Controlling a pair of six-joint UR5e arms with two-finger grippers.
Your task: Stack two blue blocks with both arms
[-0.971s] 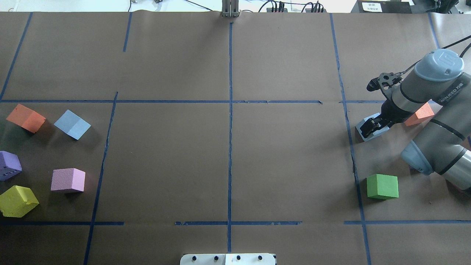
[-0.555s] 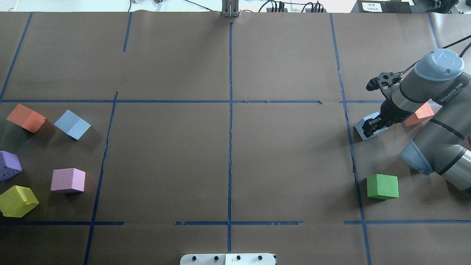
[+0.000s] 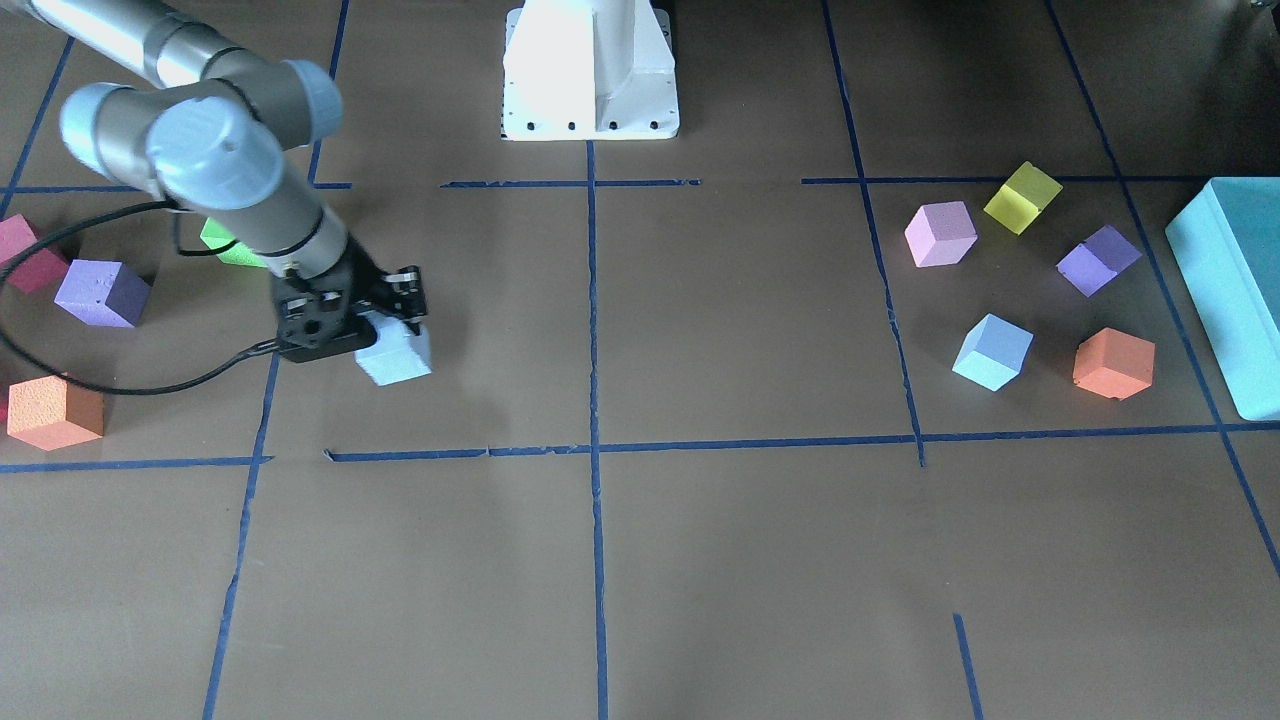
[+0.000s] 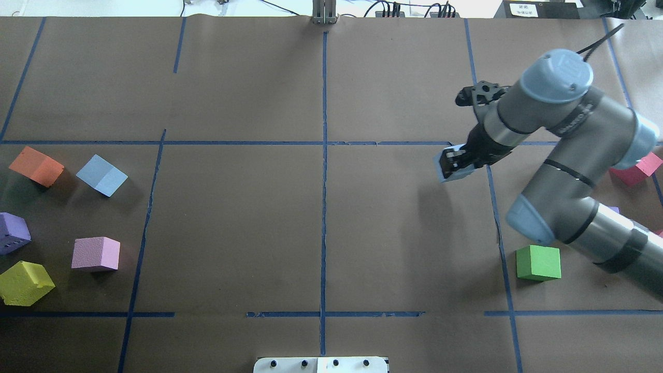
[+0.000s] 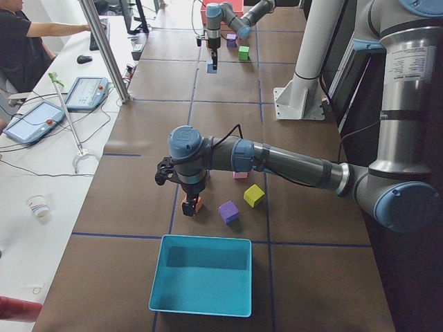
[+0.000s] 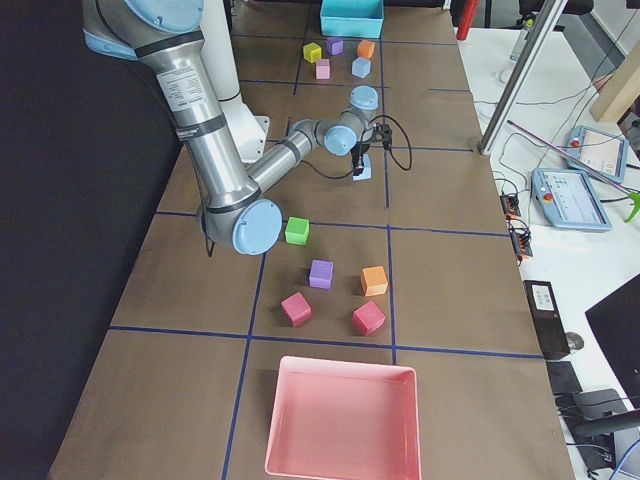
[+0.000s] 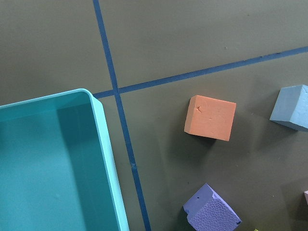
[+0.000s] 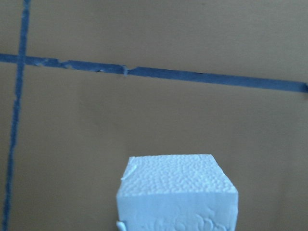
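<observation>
Currently | right arm (image 4: pixel 564 171) stretched centreward | right gripper (image 4: pixel 455 165) clamped on grainy, sharp-edged foam blue block (image 3: pixel 398 358), held above table (image 4: pixel 233 233) | other blue block (image 4: pixel 102 175) on robot's left, beside orange cube (image 4: pixel 36 166) | left gripper (image 5: pixel 189 209) state unreadable | risk: soft foam squashing, cube tilting, slipping at placement

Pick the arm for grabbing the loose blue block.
Left arm. The loose blue block lies on its side, in its wrist view; the right gripper is shut on the other blue block.
</observation>
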